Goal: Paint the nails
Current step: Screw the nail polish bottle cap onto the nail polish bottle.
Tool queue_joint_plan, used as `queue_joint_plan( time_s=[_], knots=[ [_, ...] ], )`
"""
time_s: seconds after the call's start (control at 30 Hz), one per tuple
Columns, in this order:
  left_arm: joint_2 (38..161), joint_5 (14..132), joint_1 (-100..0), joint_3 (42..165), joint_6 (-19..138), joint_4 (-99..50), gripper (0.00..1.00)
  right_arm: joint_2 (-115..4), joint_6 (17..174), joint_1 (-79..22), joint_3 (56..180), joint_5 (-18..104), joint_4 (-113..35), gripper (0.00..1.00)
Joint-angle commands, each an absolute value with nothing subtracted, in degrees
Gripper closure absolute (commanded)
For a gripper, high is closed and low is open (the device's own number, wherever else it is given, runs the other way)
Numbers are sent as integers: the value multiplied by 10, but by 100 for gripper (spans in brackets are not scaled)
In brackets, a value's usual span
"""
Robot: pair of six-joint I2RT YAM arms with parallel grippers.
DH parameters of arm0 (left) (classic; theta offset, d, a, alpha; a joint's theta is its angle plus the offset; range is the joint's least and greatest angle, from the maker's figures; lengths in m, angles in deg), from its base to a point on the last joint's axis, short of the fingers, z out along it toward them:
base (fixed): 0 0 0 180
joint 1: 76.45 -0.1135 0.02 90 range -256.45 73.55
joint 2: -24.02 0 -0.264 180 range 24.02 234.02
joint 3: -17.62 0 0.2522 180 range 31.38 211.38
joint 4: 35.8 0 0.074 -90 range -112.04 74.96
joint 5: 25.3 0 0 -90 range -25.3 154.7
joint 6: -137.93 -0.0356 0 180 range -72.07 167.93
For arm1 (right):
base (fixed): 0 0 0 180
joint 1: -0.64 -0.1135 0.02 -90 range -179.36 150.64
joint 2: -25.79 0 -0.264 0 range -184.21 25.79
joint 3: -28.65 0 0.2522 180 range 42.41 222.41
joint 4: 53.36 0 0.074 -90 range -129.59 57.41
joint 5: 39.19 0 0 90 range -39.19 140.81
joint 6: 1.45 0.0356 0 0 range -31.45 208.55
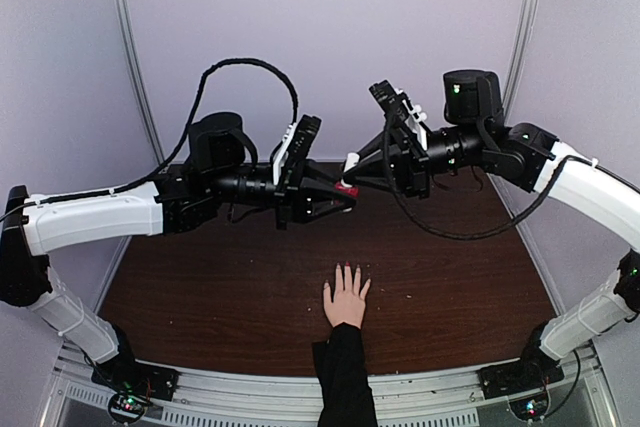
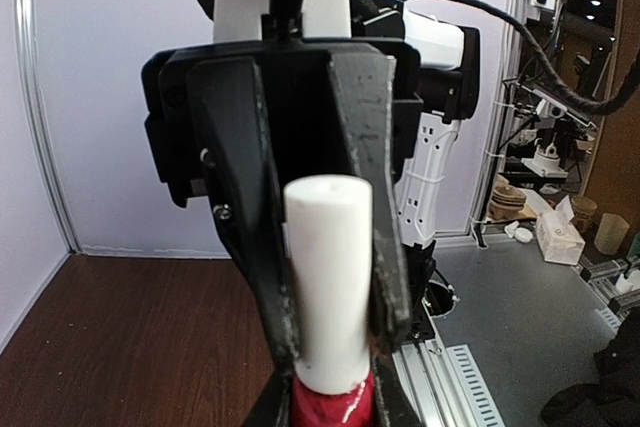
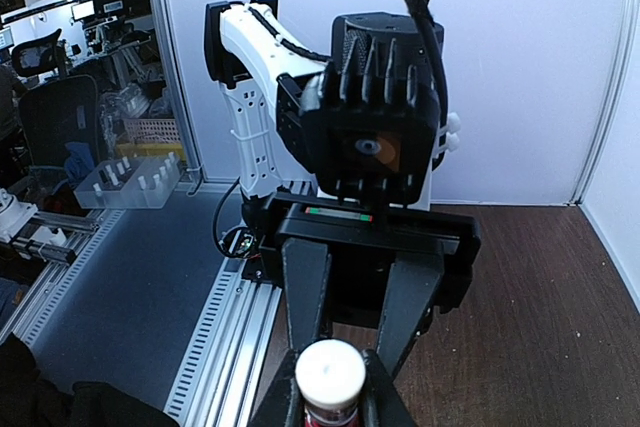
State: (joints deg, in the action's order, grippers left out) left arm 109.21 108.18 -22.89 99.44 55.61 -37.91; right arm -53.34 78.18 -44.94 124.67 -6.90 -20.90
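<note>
A pale hand point(image 1: 346, 298) with a black sleeve lies palm down near the table's front edge, fingers pointing away; its nails are too small to tell their colour. High above the table my left gripper point(image 1: 343, 197) is shut on a small red bottle point(image 1: 346, 189), which also shows in the left wrist view point(image 2: 333, 402). My right gripper point(image 1: 354, 169) meets it from the right and is shut on the bottle's white cap point(image 1: 351, 160). The cap shows long and upright in the left wrist view point(image 2: 330, 282) and end-on in the right wrist view point(image 3: 330, 372).
The dark brown table point(image 1: 200, 287) is walled by pale panels at the back and sides. An aluminium rail point(image 1: 250, 397) runs along the front edge between the arm bases. Both arms span the back half of the table, the left one's cable looping above it, the right one's hanging below it.
</note>
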Motion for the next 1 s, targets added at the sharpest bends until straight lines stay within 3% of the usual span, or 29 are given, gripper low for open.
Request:
queue_joint_plan(
  time_s=[0.0, 0.4, 0.97],
  knots=[
    [1076, 1014, -233, 999, 538, -401, 100, -532, 803, -449, 1265, -49, -195, 99],
    [1058, 809, -233, 983, 534, -397, 100, -551, 873, -458, 1243, 81, -262, 100],
    [1124, 562, -212, 1020, 488, -402, 100, -604, 978, -489, 1243, 301, -316, 100]
  ],
)
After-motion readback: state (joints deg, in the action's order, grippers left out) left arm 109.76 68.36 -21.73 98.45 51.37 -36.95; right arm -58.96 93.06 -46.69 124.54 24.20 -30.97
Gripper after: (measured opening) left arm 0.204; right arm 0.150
